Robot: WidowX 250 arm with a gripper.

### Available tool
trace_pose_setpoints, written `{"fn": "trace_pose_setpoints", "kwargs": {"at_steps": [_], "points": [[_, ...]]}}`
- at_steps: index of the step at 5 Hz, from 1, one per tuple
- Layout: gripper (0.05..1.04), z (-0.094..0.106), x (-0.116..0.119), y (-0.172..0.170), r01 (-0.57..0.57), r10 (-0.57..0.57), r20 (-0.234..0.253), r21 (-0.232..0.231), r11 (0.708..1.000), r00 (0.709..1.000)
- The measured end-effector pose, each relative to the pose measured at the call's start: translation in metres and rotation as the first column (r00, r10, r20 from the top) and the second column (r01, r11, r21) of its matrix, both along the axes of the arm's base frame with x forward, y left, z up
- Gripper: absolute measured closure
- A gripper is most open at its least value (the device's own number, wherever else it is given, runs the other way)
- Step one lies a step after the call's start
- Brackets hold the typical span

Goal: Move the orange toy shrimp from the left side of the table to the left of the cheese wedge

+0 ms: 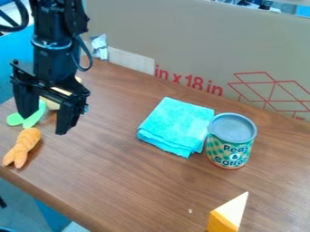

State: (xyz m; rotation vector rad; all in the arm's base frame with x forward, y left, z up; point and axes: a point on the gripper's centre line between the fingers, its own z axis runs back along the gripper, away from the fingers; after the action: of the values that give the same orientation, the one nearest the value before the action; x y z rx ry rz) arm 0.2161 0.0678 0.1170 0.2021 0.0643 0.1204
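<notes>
We see the claw open above the worktop. Near it, we spot a green toy and an orange toy. Farther from it are a blue cloth, a can with words on its label, a yellow wedge and cardboard with red writing.

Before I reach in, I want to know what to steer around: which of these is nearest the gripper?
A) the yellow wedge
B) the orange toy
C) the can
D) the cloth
B: the orange toy lies close by the gripper, at the view's left.
</notes>
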Motion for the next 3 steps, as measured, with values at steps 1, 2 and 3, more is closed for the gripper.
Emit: {"fn": "trace_pose_setpoints", "kwargs": {"at_steps": [1,2,3], "points": [[0.078,-0.005,-0.003,0.001,0.0,0.0,-0.023,-0.009,1.0,1.0],[0.078,-0.017,0.006,0.028,0.039,-0.035,0.051,-0.071,0.997,0.998],[0.078,-0.027,-0.002,0.058,0.019,-0.013,0.078,-0.085,0.996,0.997]]}}
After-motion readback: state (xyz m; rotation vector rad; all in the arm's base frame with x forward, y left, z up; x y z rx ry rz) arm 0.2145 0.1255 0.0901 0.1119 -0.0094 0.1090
